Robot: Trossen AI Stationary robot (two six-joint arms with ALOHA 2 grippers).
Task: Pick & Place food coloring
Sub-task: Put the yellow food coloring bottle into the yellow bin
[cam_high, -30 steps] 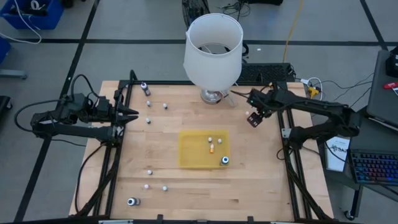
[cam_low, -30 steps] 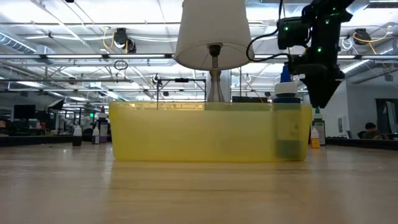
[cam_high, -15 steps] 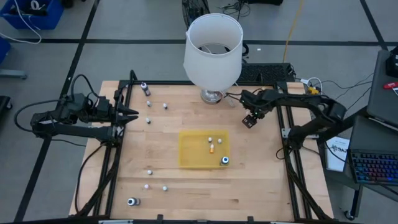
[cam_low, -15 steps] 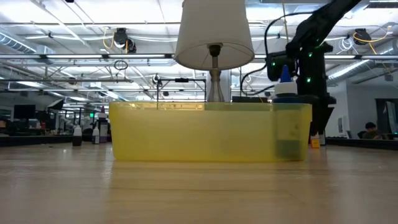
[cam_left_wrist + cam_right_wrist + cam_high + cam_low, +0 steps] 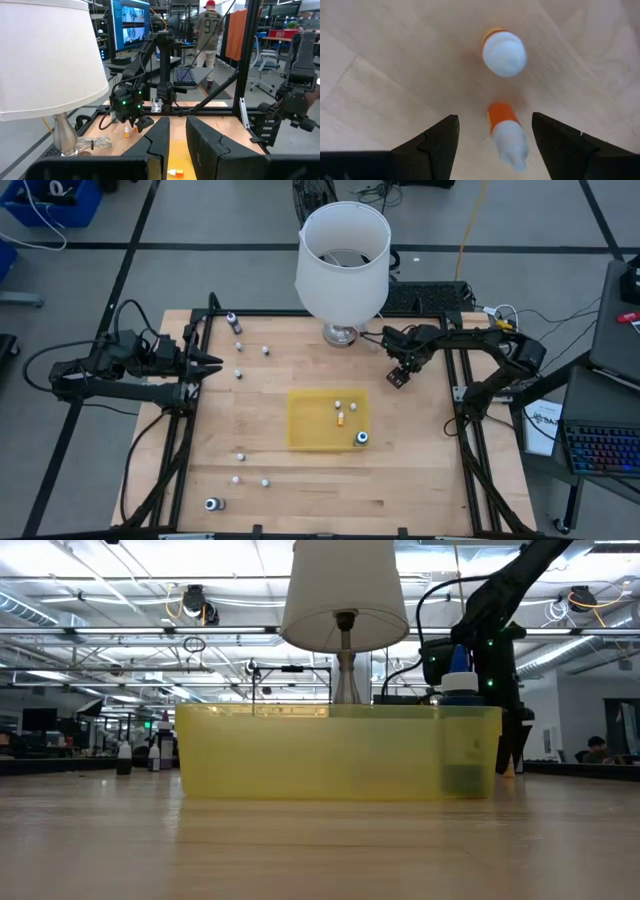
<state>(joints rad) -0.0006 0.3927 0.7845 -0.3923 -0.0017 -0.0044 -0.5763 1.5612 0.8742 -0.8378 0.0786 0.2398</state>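
Spreading across a pale wooden bench point(image 5: 400, 470) inside a black frame, in a workshop hall: scattered food coloring bottles point(image 5: 239, 373), a few in the yellow tray point(image 5: 310, 430). Looming at the far edge, a white-shaded lamp point(image 5: 342, 250). Hovering wide open over two white-capped bottles point(image 5: 505, 132), gripping nothing: right pincer point(image 5: 398, 376). Idling shut at left edge: left pincer point(image 5: 212, 363).

Grey concrete floor point(image 5: 200, 240) with dark taped lines surrounds the wooden worktop point(image 5: 420, 450); a blue bin point(image 5: 50, 202) sits off its far left corner, and a keyboard with coloured keys point(image 5: 600, 450) lies on a side desk off its right edge. Low view shows a big open hall with a white truss ceiling point(image 5: 120, 590) and strip lights. Left wrist view shows a monitor point(image 5: 131, 24), an office chair point(image 5: 267, 60) and a person in a cap point(image 5: 209, 30) standing with their back turned.
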